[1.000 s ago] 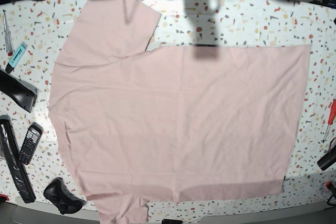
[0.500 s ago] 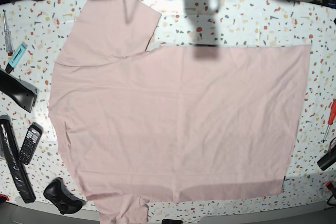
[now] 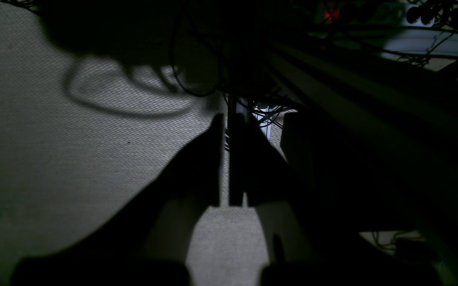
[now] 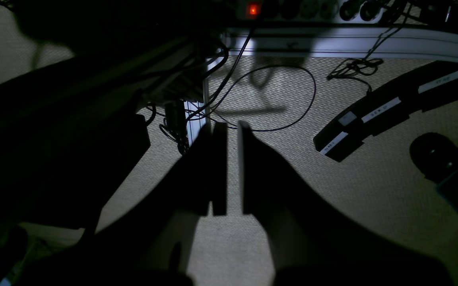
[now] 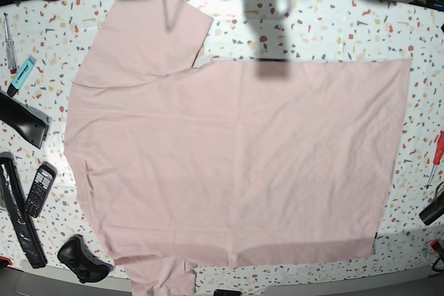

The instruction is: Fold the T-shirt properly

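Note:
The T-shirt (image 5: 229, 157) lies spread flat on the speckled table (image 5: 326, 29), plain pink side up, one sleeve (image 5: 149, 29) toward the back left and another at the front edge (image 5: 163, 279). Neither gripper shows in the base view. In the dim left wrist view my left gripper (image 3: 226, 117) hangs over grey carpet, its fingers (image 3: 213, 159) nearly together with nothing between them. My right gripper (image 4: 231, 124) stands the same way over carpet, holding nothing. The T-shirt does not appear in either wrist view.
Left of the shirt lie a teal marker (image 5: 22, 74), a black bracket (image 5: 24, 121), a phone (image 5: 39, 188), a long black bar (image 5: 17, 220) and a game controller (image 5: 82, 259). A red screwdriver (image 5: 436, 152) lies at the right. Cables (image 4: 276, 99) and a black labelled box (image 4: 388, 109) are on the carpet.

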